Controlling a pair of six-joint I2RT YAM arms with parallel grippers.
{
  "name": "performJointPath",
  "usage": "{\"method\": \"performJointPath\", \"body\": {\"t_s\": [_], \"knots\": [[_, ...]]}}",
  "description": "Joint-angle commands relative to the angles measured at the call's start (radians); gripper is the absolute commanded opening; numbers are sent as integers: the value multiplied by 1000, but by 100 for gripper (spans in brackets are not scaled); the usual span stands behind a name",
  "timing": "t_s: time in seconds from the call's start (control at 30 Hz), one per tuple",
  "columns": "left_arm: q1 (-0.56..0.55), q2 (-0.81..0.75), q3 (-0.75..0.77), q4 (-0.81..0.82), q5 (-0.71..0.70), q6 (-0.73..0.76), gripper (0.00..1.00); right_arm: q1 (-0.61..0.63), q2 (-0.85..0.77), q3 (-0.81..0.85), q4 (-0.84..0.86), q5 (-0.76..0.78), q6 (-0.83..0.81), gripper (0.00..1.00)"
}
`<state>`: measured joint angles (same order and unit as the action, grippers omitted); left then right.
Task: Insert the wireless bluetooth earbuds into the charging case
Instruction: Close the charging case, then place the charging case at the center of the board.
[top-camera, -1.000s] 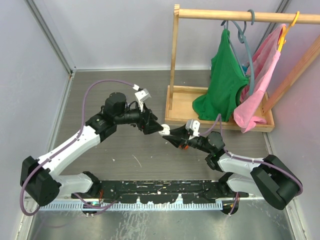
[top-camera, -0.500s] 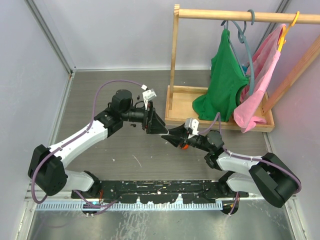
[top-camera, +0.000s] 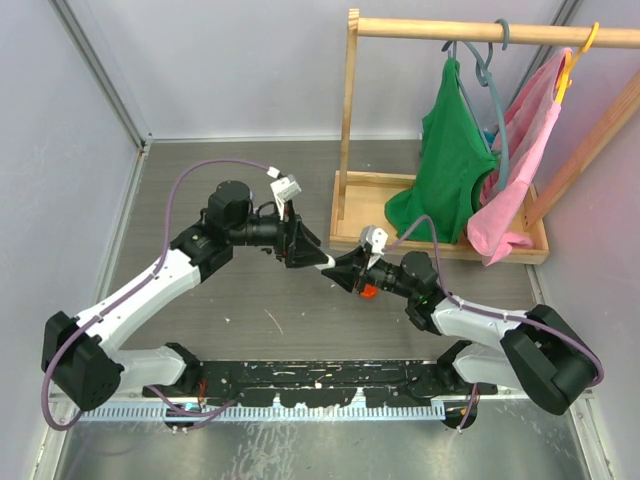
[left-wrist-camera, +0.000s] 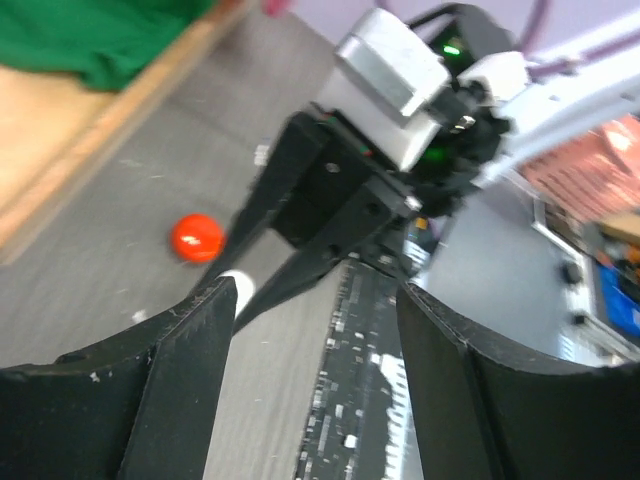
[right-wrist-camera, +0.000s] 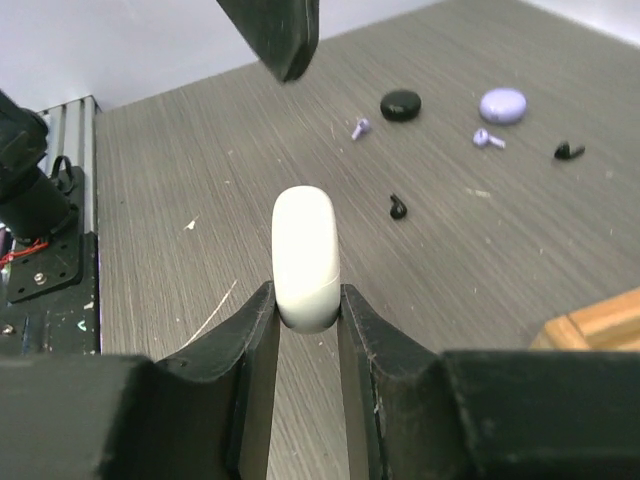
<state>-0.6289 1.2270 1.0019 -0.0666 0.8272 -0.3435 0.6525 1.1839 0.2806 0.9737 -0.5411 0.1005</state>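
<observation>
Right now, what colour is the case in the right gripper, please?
White; the charging case shows best in the right wrist view.

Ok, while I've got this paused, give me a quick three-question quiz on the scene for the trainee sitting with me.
1. True or false: the right gripper is shut on a white case.
2. Which colours are the loose earbuds in the right wrist view? A: red and white. B: lilac and black. C: white only.
3. Fill in: in the left wrist view, the round disc lying beyond the open left gripper is ____.

Key: 1 true; 2 B; 3 red.
</observation>
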Motion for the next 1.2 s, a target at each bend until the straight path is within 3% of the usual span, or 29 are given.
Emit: {"method": "performJointPath", "body": {"t_s": [0.0,0.17,0.33,0.57,0.83,1.13,1.17], "knots": [[26,-64,14,-148,-353,62,68,1,-44,86,-245,103,66,1],[35,-100,6,-289,-707,70,70,0,-39,153,-523,211,158,1],[49,-139,-26,-358,-896,44,73,1,11,203,-717,286,254,1],[121,-175,-33,-448,-945,34,76,0,128,234,-842,285,348,2],[191,-205,-59,-468,-971,9,80,0,172,248,-957,323,379,12],[241,-202,-79,-451,-950,-61,87,2,89,236,-1007,351,381,44],[247,-199,-81,-452,-953,-75,92,2,70,237,-1014,355,381,47]]}}
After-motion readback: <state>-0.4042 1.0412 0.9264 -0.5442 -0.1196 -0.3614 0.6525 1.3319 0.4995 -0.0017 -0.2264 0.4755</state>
